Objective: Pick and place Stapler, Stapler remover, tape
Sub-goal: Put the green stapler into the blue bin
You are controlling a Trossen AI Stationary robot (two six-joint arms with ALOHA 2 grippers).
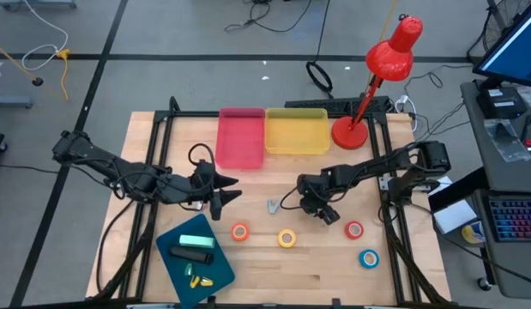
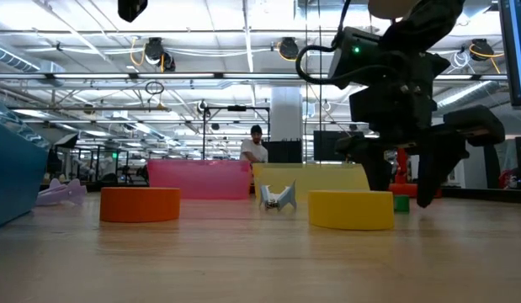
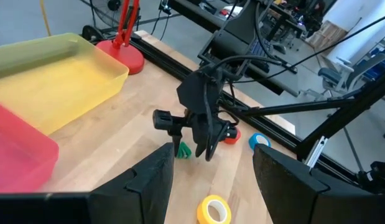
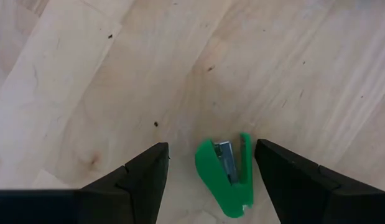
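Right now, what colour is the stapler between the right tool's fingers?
Green; the stapler shows best in the right wrist view.

- A pale wooden table (image 1: 274, 266) bordered by a dark frame.
- At the far edge: a pink tray (image 1: 240, 137) and a yellow tray (image 1: 296, 130) side by side, then a red desk lamp (image 1: 368, 94).
- Mid-table: a small metal staple remover (image 1: 273, 205) and a green stapler (image 4: 224, 174).
- Nearer: orange tape (image 1: 240, 231), yellow tape (image 1: 286, 238), red tape (image 1: 354, 229), blue tape (image 1: 369, 257).
- Near left: a blue tray (image 1: 195, 254).
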